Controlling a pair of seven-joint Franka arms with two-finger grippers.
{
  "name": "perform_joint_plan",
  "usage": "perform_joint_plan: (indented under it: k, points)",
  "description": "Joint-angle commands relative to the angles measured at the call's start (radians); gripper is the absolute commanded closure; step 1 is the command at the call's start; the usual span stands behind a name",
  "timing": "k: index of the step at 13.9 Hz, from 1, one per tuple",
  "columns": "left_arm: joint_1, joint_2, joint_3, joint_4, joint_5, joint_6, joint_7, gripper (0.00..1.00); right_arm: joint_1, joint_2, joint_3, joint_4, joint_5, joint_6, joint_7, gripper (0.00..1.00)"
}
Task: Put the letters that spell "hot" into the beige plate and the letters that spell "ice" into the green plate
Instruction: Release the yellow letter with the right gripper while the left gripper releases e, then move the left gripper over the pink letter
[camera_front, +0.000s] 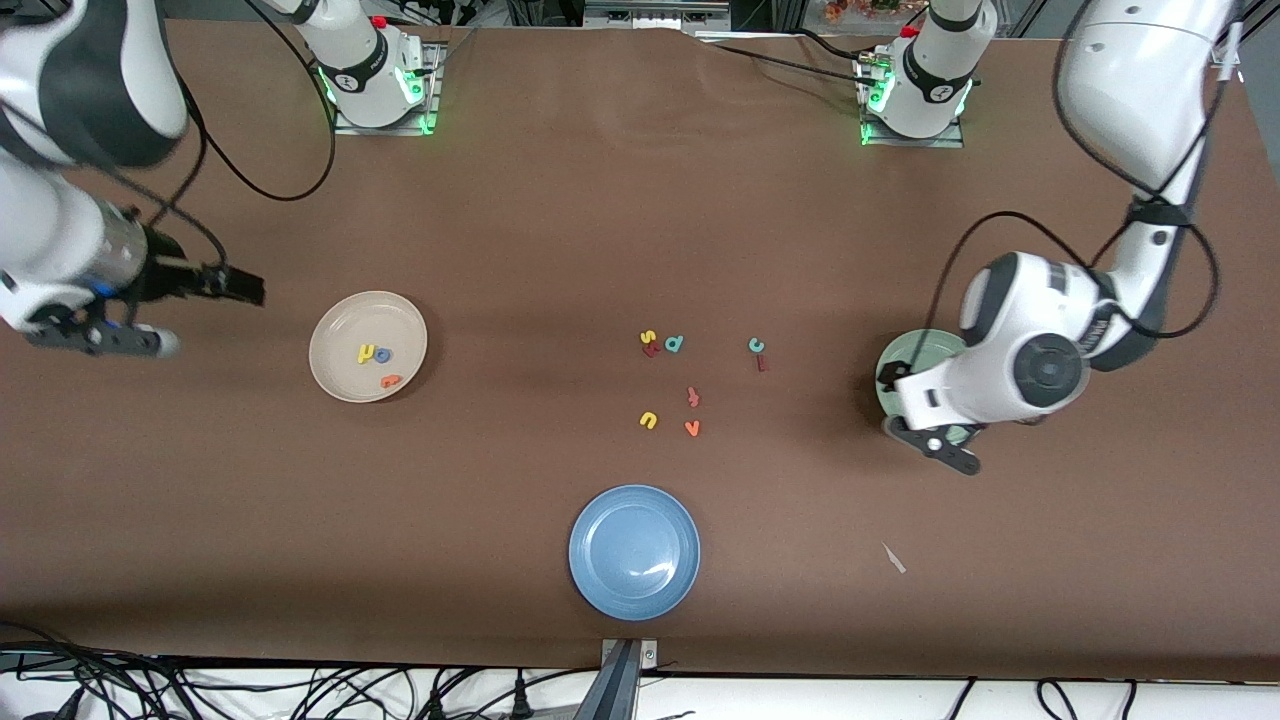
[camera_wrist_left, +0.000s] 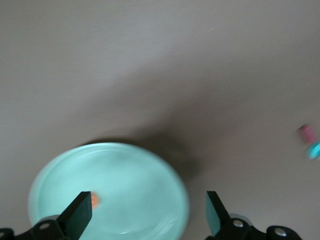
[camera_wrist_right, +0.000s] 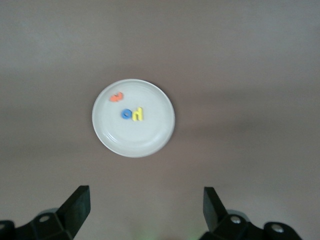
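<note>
The beige plate (camera_front: 340, 330) (camera_wrist_right: 150, 137) holds a yellow h (camera_front: 366, 353) (camera_wrist_right: 138, 114), a blue o (camera_front: 383, 354) (camera_wrist_right: 127, 114) and an orange letter (camera_front: 390, 380) (camera_wrist_right: 116, 96). My right gripper (camera_front: 240, 287) (camera_wrist_right: 145, 205) hangs open and empty over bare table beside that plate, toward the right arm's end. The green plate (camera_front: 905, 352) (camera_wrist_left: 130, 175) is mostly covered by the left arm in the front view. My left gripper (camera_wrist_left: 147, 207) is open over it, and an orange e (camera_wrist_left: 95, 200) lies in the plate. A teal c (camera_front: 757, 345) (camera_wrist_left: 315, 150) and a dark red i (camera_front: 762, 363) (camera_wrist_left: 306, 131) lie on the table.
Mid-table lie a yellow s (camera_front: 648, 337), a red letter (camera_front: 652, 350), a teal d (camera_front: 674, 344), another red letter (camera_front: 693, 397), a yellow u (camera_front: 648, 420) and an orange v (camera_front: 691, 428). A blue plate (camera_front: 634, 552) sits nearest the front camera. A white scrap (camera_front: 893, 557) lies nearby.
</note>
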Motion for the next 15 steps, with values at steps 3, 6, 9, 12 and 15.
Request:
perform_joint_plan:
  k: [3, 6, 9, 12, 15]
  points:
    - [-0.139, 0.036, 0.009, 0.018, -0.012, -0.007, -0.421, 0.0, -0.062, -0.149, 0.038, -0.01, -0.027, -0.168, 0.009, 0.0]
    - [-0.211, 0.081, 0.012, 0.013, -0.01, 0.061, -0.588, 0.0, -0.059, -0.13, 0.035, 0.049, 0.014, -0.185, 0.005, 0.0]
    - [-0.251, 0.118, 0.012, 0.009, -0.01, 0.144, -0.732, 0.0, -0.059, -0.13, 0.035, 0.052, 0.034, -0.099, -0.001, 0.0]
    - [-0.28, 0.124, 0.012, -0.008, 0.04, 0.15, -0.868, 0.0, -0.043, -0.078, 0.029, 0.085, 0.036, -0.096, 0.007, 0.0]
    - [-0.285, 0.141, 0.01, -0.022, 0.094, 0.15, -0.872, 0.51, -0.048, -0.075, 0.029, 0.095, 0.039, -0.097, 0.001, 0.0]
